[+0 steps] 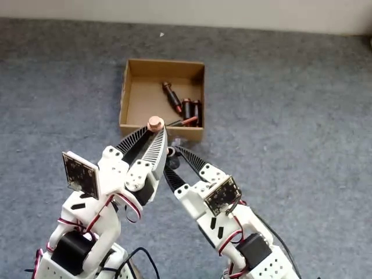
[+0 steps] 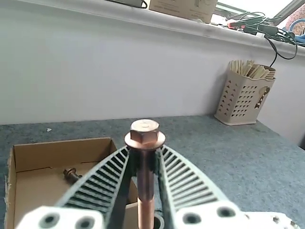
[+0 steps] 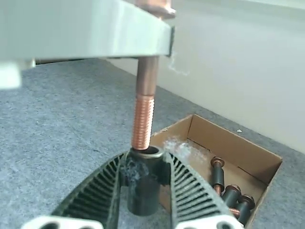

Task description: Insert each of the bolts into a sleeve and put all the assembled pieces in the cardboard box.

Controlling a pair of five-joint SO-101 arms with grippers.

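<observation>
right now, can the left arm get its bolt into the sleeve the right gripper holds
Probably yes: the left gripper holds the bolt upright, its threaded tip at the open mouth of the sleeve in the right gripper, nothing between them.

The bolt [image 2: 145,139] in the left hand [image 2: 144,157] is standing over the sleeve [image 3: 143,186] in the right hand [image 3: 144,160], just before the cardboard box [image 1: 124,96].

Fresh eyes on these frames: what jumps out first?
A copper bolt, upright in the left arm's jaws, with its threaded tip at the mouth of the dark sleeve clamped in the right arm's jaws. Just beyond them sits the open cardboard box, with several assembled pieces already lying inside.
</observation>
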